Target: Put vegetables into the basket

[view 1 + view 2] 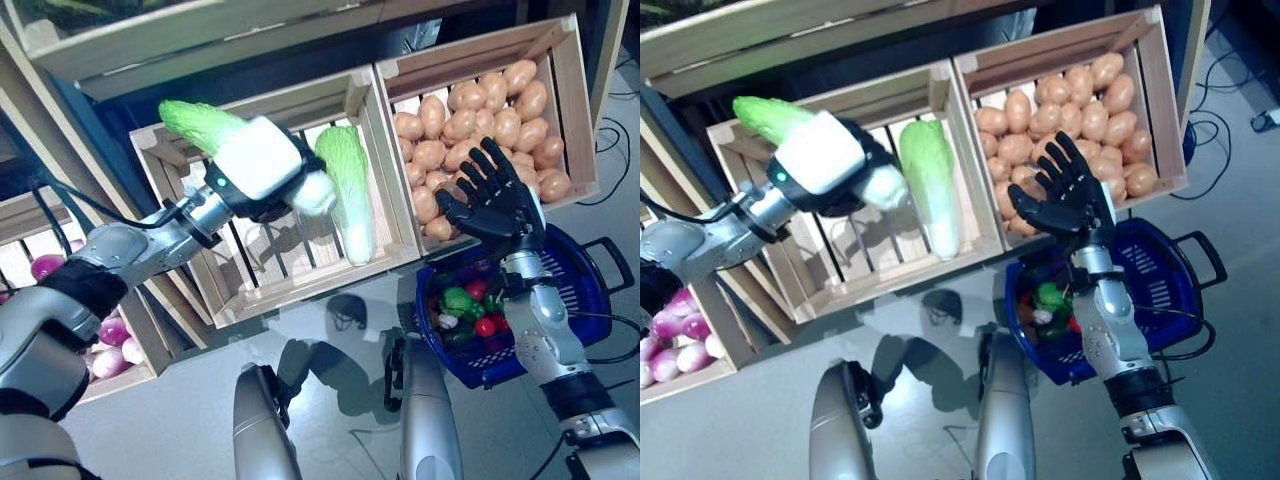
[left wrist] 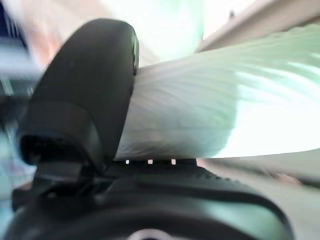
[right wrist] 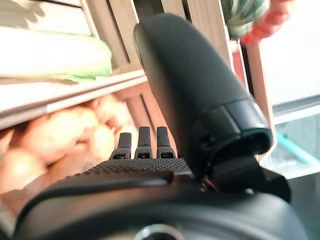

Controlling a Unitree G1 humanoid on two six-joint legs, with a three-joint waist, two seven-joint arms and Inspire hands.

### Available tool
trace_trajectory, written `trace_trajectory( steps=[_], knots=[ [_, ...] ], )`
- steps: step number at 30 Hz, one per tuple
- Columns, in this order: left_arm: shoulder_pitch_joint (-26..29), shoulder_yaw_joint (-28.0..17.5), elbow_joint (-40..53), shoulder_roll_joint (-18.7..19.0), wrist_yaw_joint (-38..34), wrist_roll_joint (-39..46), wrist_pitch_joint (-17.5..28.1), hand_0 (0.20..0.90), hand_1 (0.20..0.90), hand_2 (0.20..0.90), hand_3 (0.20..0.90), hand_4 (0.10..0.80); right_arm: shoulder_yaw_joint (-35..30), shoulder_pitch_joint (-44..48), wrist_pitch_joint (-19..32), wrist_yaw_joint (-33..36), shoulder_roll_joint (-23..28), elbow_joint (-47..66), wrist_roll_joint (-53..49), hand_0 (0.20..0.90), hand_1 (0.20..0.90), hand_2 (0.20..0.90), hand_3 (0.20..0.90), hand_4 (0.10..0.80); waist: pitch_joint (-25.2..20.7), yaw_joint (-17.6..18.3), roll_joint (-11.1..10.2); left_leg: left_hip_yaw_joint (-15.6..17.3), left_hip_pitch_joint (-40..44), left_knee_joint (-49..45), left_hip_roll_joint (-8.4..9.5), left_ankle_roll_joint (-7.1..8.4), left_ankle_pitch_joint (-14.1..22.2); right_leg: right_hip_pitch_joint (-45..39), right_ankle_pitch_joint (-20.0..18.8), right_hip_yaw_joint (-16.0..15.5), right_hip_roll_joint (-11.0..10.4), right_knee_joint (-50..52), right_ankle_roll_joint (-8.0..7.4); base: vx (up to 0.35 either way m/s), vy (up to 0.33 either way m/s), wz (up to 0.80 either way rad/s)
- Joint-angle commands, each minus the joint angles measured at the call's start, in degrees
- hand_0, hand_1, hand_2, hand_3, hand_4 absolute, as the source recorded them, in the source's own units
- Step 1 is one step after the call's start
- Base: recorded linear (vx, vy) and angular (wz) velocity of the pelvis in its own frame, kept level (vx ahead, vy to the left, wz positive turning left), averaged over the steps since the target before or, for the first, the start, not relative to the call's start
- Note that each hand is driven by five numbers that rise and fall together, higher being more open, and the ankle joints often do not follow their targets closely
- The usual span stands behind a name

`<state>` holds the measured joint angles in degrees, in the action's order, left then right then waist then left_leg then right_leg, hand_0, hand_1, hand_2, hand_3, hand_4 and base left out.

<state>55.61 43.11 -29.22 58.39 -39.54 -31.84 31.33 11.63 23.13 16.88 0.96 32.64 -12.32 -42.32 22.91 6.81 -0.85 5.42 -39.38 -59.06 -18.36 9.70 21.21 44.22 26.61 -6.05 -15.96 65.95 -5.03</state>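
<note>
Head views, near to far. Lower right of frame: blue basket (image 1: 585, 290) on the pale floor (image 1: 180, 410), black handle on its right side, already holding several small red and green vegetables (image 1: 468, 308); the right forearm crosses in front of its middle. Far left edge, mid-height: a low crate of purple-pink vegetables (image 1: 112, 345), partly hidden behind the left arm. Centre: slatted wooden crate (image 1: 300, 270) with one napa cabbage (image 1: 350, 190) lying lengthwise against its right wall, leafy end up-frame. Upper right: second wooden crate (image 1: 570, 100) filled with potatoes (image 1: 480, 120). Along the top edge: a wooden shelf (image 1: 200, 35). Right hand (image 1: 495, 195) hovers over the lower left corner of the potato crate, just above the basket's far rim; fingers spread and straight, nothing in them, and its wrist view shows the same extended fingers with potatoes beyond. Left hand (image 1: 262, 170) is raised above the centre crate, upper centre-left of frame, fingers and thumb wrapped round a second napa cabbage (image 1: 205, 125); green leaf end sticks out up-left, white stalk end down-right. Left wrist view confirms the pale ribbed stalk (image 2: 210, 115) pressed against the thumb (image 2: 85, 85). This cabbage is clear of the crate slats and well apart from the basket.
</note>
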Motion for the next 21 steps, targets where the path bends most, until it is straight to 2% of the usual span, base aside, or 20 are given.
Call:
trace_trajectory(
  steps=[1,2,5,8,11,14,17,20,21],
  knots=[
    [-3.10,-10.47,2.42,-1.05,-3.27,11.98,4.28,0.300,0.300,0.300,0.300,0.400,0.56,1.58,10.20,-2.43,-1.11,3.30,8.81,0.900,0.900,0.900,0.900,0.800,-10.76,-0.69,1.40,2.36,4.05,8.20,1.13,-5.59,-2.00,-6.88,-7.70,-0.30,-3.80,-10.38,-1.51,-0.056,-0.064,0.01],
    [-5.30,-14.56,2.78,-3.64,-0.51,15.72,7.14,0.300,0.300,0.300,0.300,0.400,1.14,2.55,10.31,-1.58,-0.65,2.96,11.59,0.900,0.900,0.900,0.900,0.800,-11.44,-1.20,1.17,2.96,5.81,11.33,1.45,-6.12,-4.20,-8.35,-9.57,-1.20,-3.85,-12.90,-0.91,-0.041,-0.068,0.05],
    [-9.63,-21.72,5.19,-9.22,8.43,26.31,10.05,0.300,0.300,0.300,0.300,0.400,2.40,4.06,10.02,-2.13,0.14,2.48,17.59,0.900,0.900,0.900,0.900,0.800,-12.69,-2.16,0.78,3.27,10.38,15.45,2.21,-6.11,-5.23,-12.58,-10.25,-2.39,-3.78,-16.03,-1.06,0.030,-0.074,0.03],
    [-11.85,-25.17,6.77,-13.79,15.55,35.87,10.38,0.300,0.300,0.300,0.300,0.400,3.69,6.12,11.00,-1.34,0.63,1.95,22.11,0.900,0.900,0.900,0.900,0.800,-13.75,-2.89,0.38,3.49,14.09,18.69,2.92,-6.18,-6.16,-16.29,-10.81,-3.60,-3.42,-18.79,-1.10,0.054,-0.073,-0.04],
    [-13.06,-27.20,8.42,-19.19,24.63,46.49,8.38,0.300,0.300,0.300,0.300,0.400,4.94,9.52,10.45,-0.98,0.61,1.12,26.51,0.900,0.900,0.900,0.900,0.800,-15.23,-3.55,0.03,4.40,19.34,23.88,3.74,-6.05,-8.08,-21.59,-11.85,-5.27,-1.96,-23.49,-1.19,0.092,-0.072,0.00],
    [-13.61,-28.02,9.94,-21.05,29.05,52.91,6.07,0.300,0.300,0.300,0.300,0.400,5.31,10.92,10.05,-0.63,1.34,0.73,28.33,0.900,0.900,0.900,0.900,0.800,-15.77,-3.79,0.02,5.12,22.93,27.76,4.28,-5.80,-9.51,-25.15,-12.59,-6.08,-0.75,-27.28,-1.17,0.084,-0.056,-0.11],
    [-14.72,-29.67,11.89,-24.24,36.09,64.70,1.09,0.300,0.300,0.300,0.300,0.400,5.59,12.51,8.24,-1.13,1.46,0.09,28.17,0.900,0.900,0.900,0.900,0.800,-17.05,-4.09,-0.15,5.90,27.83,33.72,5.22,-5.36,-11.93,-30.41,-14.19,-7.31,1.45,-34.25,-0.96,0.096,-0.069,-0.03],
    [-15.76,-30.33,13.27,-26.93,39.61,70.77,-2.69,0.300,0.300,0.300,0.300,0.400,5.98,13.69,5.99,-3.85,1.06,-0.16,25.63,0.900,0.900,0.900,0.900,0.800,-18.46,-4.09,-0.24,6.38,31.66,39.25,6.03,-5.08,-14.35,-34.87,-16.42,-7.62,3.77,-41.60,-0.75,0.106,-0.052,-0.03],
    [-16.22,-30.67,13.84,-27.91,40.71,73.86,-4.49,0.300,0.300,0.300,0.300,0.400,6.21,14.12,3.69,-5.74,0.94,-0.06,23.06,0.900,0.900,0.900,0.900,0.800,-19.01,-4.08,-0.26,6.50,33.71,41.65,6.46,-4.80,-14.91,-37.16,-16.79,-7.53,4.79,-44.55,-0.79,0.131,-0.039,-0.06]
  ],
)
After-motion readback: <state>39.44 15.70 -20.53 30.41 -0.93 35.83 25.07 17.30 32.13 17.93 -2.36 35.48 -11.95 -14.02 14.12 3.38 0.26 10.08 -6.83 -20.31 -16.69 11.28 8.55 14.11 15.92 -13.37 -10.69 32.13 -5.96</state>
